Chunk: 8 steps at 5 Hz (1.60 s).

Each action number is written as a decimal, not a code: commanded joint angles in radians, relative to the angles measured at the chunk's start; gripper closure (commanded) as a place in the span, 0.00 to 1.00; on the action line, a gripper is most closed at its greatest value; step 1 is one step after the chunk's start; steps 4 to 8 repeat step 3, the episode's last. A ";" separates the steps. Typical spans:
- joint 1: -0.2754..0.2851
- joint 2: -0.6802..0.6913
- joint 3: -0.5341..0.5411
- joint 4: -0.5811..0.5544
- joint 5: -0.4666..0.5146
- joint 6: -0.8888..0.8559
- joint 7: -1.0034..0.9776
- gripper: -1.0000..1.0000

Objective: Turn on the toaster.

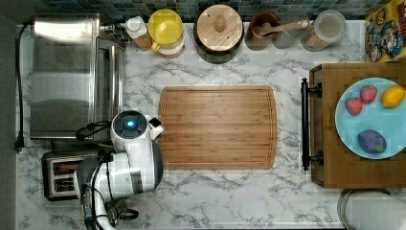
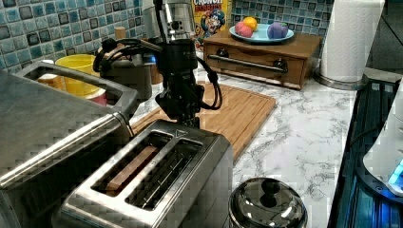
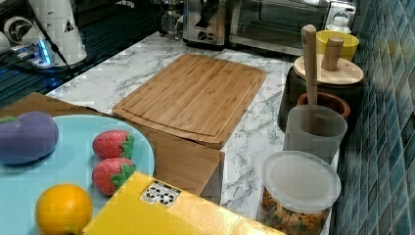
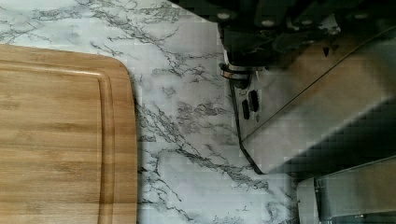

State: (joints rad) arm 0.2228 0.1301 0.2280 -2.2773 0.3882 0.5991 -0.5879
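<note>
The toaster (image 2: 157, 180) is a small steel box with two long top slots, and a brown slice stands in one slot. It sits at the top view's lower left (image 1: 60, 175), beside the larger toaster oven. My gripper (image 2: 186, 118) points down at the toaster's far end in the left view, right at its upper edge. In the wrist view the gripper (image 4: 243, 51) hangs over the toaster's end face (image 4: 317, 93), directly above a dark, ring-trimmed knob (image 4: 237, 77) with two small black buttons below it. The arm (image 1: 129, 143) covers that end in the top view.
The steel toaster oven (image 1: 67, 76) stands close beside the toaster. A bamboo cutting board (image 1: 218, 127) lies mid-counter. Jars and a yellow cup line the back wall. A wooden drawer box (image 1: 325, 120) carries a blue fruit plate. A steel lidded pot (image 2: 268, 204) sits near the toaster.
</note>
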 commanded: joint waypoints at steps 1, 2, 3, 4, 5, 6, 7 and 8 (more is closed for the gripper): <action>0.033 0.173 0.027 -0.218 0.011 0.102 -0.066 1.00; 0.021 0.173 0.038 -0.218 0.006 0.103 -0.062 1.00; 0.010 0.174 0.048 -0.218 0.003 0.104 -0.060 1.00; 0.010 0.174 0.048 -0.218 0.003 0.104 -0.060 1.00; 0.010 0.174 0.048 -0.218 0.003 0.104 -0.060 1.00; 0.010 0.174 0.048 -0.218 0.003 0.104 -0.060 1.00; 0.010 0.174 0.048 -0.218 0.003 0.104 -0.060 1.00; 0.010 0.174 0.048 -0.218 0.003 0.104 -0.060 1.00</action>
